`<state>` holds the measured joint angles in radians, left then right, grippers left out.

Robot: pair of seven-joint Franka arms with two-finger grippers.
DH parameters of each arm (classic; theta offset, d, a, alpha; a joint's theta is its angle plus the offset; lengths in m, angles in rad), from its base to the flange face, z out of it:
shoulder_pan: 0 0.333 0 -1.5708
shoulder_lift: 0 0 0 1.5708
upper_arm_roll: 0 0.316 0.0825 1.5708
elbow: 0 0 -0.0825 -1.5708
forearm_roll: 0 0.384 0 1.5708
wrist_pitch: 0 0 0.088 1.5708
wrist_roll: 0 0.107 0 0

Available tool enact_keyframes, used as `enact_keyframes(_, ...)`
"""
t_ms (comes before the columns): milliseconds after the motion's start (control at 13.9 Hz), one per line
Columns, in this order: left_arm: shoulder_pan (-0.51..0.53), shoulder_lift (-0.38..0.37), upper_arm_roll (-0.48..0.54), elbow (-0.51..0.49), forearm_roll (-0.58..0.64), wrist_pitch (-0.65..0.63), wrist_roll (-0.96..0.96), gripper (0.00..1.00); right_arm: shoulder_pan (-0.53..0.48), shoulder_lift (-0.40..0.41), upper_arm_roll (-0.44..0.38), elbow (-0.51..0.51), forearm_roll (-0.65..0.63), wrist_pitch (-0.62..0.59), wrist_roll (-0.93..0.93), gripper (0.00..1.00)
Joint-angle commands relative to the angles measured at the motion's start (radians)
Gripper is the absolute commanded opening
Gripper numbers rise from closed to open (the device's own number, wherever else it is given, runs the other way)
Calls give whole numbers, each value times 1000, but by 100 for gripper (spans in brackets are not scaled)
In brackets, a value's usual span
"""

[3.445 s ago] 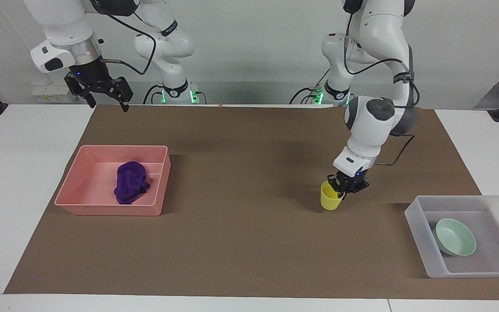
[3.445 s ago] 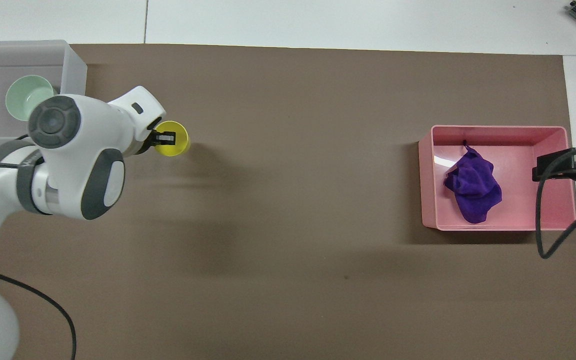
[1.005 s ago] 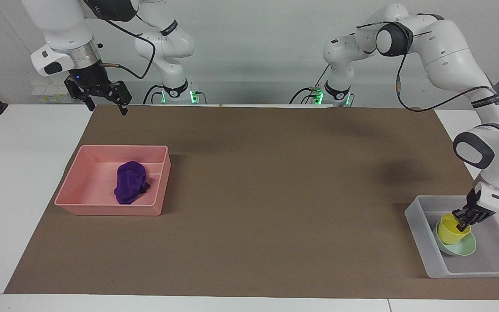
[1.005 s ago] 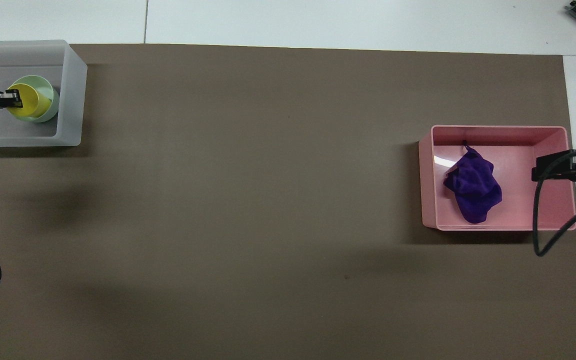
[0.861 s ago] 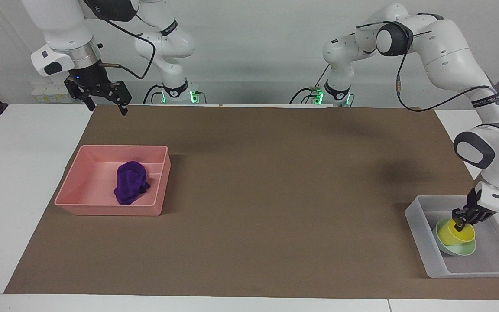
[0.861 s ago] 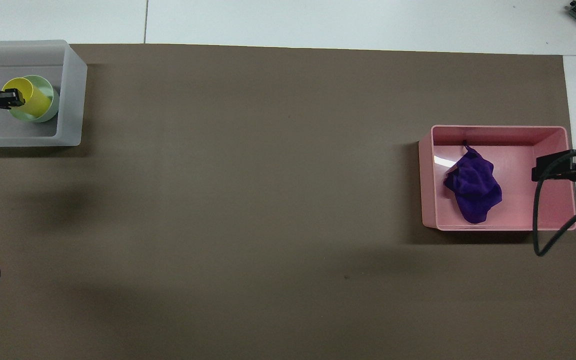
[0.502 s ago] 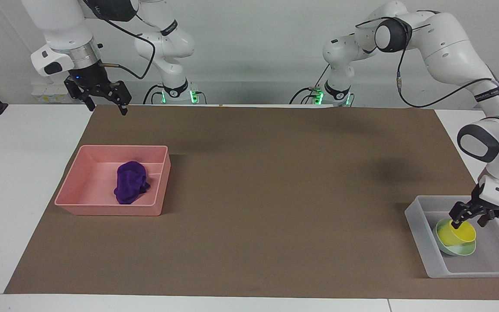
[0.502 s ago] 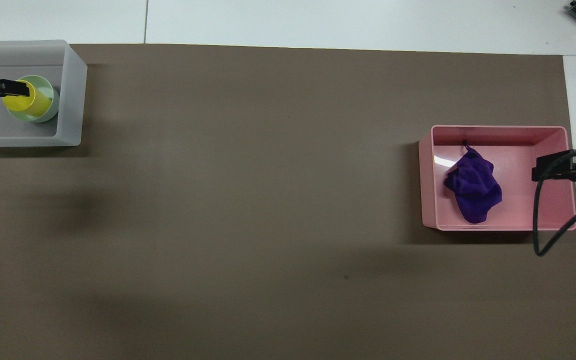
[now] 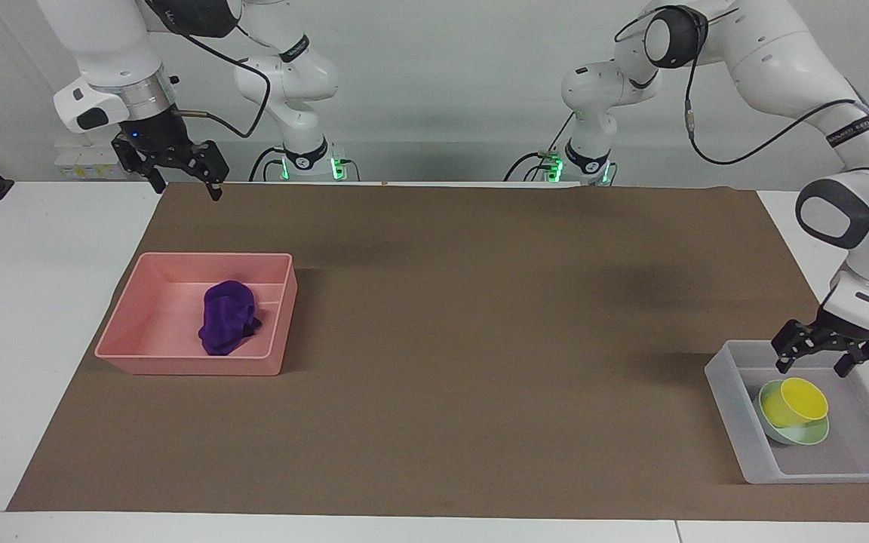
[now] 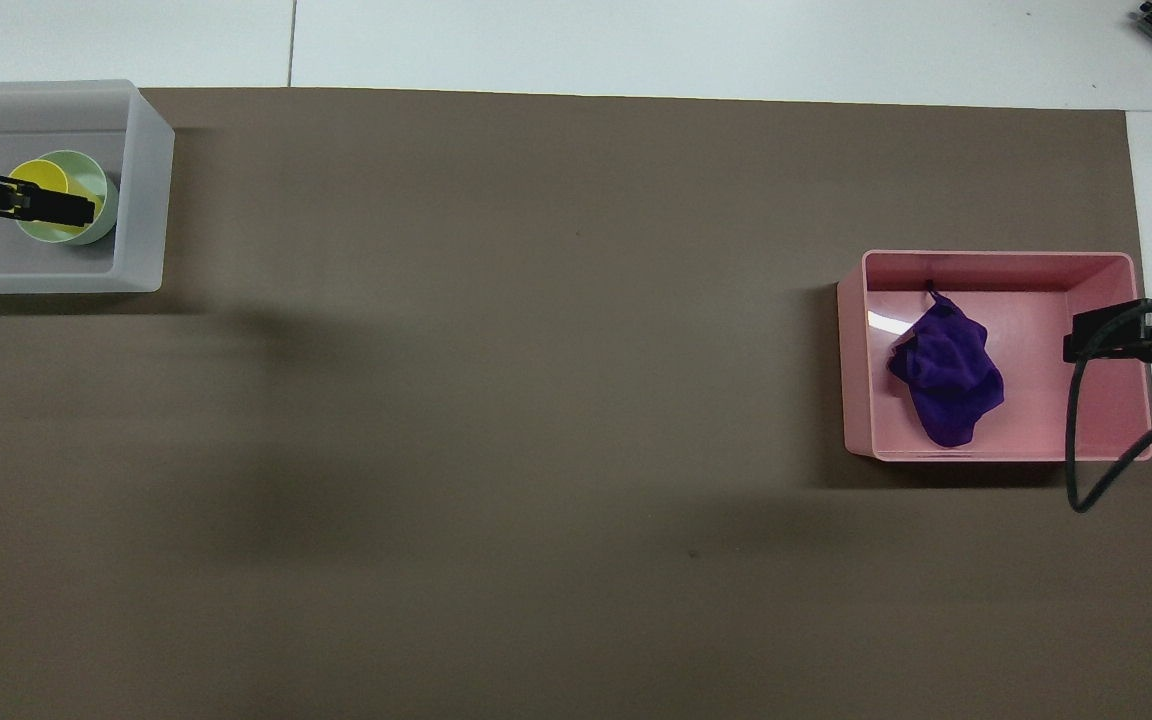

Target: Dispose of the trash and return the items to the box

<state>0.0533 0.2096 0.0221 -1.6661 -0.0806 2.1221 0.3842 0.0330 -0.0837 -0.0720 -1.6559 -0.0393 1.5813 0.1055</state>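
Note:
The yellow cup [image 9: 795, 403] lies tilted inside the mint-green bowl [image 9: 808, 436], and both sit in the translucent box [image 9: 725, 400] at the left arm's end of the table. Just above the cup, my left gripper [image 9: 813, 369] hangs open and holds nothing. In the overhead view it partly covers the cup [image 10: 36, 175] and the bowl [image 10: 101, 190]. The purple cloth trash [image 9: 227, 326] lies in the pink tray [image 9: 125, 335] at the right arm's end. My right gripper [image 9: 188, 190] waits open and empty, raised over the pink tray.
A brown mat [image 9: 434, 339] covers most of the white table. In the overhead view the right arm's black cable [image 10: 1076, 450] loops over the pink tray's [image 10: 996, 260] corner nearest the robots.
My left gripper has opened, let go of the yellow cup and risen above the box. The cup now rests tilted in the green bowl. The right arm has not moved.

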Motion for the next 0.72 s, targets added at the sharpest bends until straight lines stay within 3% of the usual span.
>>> enact_keyframes(0,-58,-137,16,-122,-4,-48,7,100,-12,-33,3,-41,-2,31,-24,100)
enact_keyframes(215,-101,-216,15,-130,-2,-183,-57,100,-12,-33,3,-41,-2,31,-24,100)
enact_keyframes(359,-141,-257,12,-144,60,-226,-128,100,-12,-33,3,-41,-2,29,-24,100)
enact_keyframes(646,-161,-210,12,-2,74,-348,-182,100,-12,-33,3,-41,-2,29,-24,100)
